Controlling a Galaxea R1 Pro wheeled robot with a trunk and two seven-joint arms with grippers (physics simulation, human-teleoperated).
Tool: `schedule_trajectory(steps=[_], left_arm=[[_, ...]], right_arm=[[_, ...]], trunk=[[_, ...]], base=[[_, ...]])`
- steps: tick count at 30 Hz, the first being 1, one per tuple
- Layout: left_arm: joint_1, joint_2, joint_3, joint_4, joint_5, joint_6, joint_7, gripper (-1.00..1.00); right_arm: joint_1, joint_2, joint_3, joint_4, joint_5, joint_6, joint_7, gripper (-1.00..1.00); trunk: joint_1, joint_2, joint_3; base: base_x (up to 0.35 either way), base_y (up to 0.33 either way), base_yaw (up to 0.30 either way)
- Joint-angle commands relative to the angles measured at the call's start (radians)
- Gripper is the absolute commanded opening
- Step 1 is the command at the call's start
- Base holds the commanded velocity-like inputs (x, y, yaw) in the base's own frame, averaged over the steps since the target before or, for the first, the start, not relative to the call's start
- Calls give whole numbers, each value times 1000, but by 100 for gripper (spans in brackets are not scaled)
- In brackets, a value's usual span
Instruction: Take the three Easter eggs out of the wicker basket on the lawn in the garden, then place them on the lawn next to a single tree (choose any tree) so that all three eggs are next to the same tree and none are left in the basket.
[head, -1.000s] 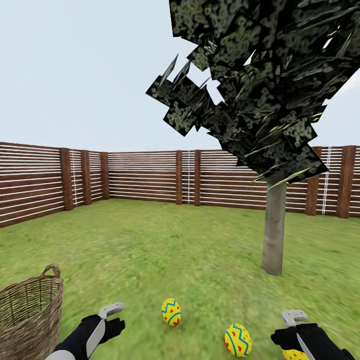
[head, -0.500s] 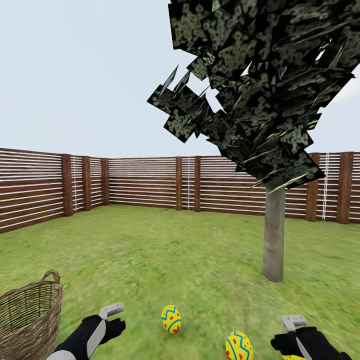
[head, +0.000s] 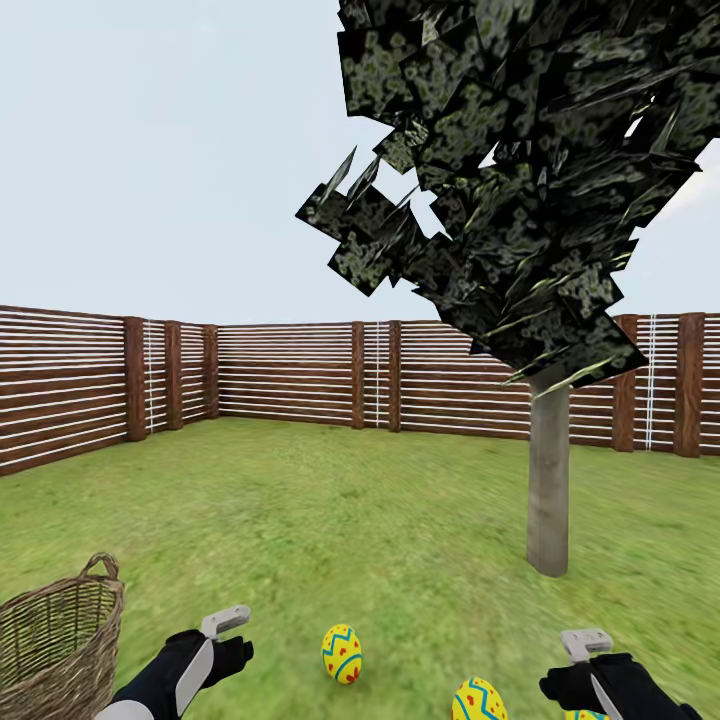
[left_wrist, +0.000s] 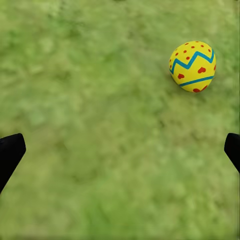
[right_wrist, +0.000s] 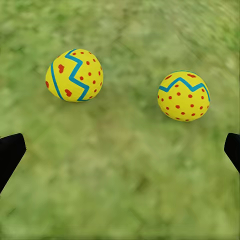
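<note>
1. Left gripper low at near left over the lawn, fingers spread wide, holding nothing; in the left wrist view its dark fingertips sit at both edges with bare grass between.
2. Right gripper low at near right, also spread wide and empty; right wrist view shows the fingertips far apart over grass.
3. Basket at near left edge, left of the left gripper, upright on the lawn, loop handle at the rim. Inside can't be seen.
4. Middle egg on the grass between the two grippers, just right of the left one; same egg in the left wrist view, apart from the fingertips.
5. Second egg nearer and to the right, cut by the bottom edge.
6. Third egg, only a sliver, under the right gripper at the bottom edge.
7. Right wrist view: two eggs lying on grass, apart from each other, neither touched.
8. Tree farther off, right of centre, trunk standing on the lawn beyond the eggs, dark crown overhead.
9. Wooden fence runs along the far side and left.
</note>
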Motion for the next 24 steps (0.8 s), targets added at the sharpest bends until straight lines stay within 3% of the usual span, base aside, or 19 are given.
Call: schedule_trajectory(steps=[1,4,10,24], left_arm=[[0,0,1,-2,11,5,6,100],[0,-1,1,-1,11,5,6,100],[0,-3,1,-1,11,5,6,100],[0,-4,1,-1,11,5,6,100]], right_arm=[[0,3,-5,-2,11,6,7,100],[0,11,9,-2,11,8,2,100],[0,13,78,-2,10,11,-8,100],[0,12,85,-2,7,12,-9,100]], trunk=[[-4,7,1],[-16,28,8],[-39,70,18],[-92,168,40]], base=[[0,0,0],[0,0,0],[0,0,0],[0,0,0]])
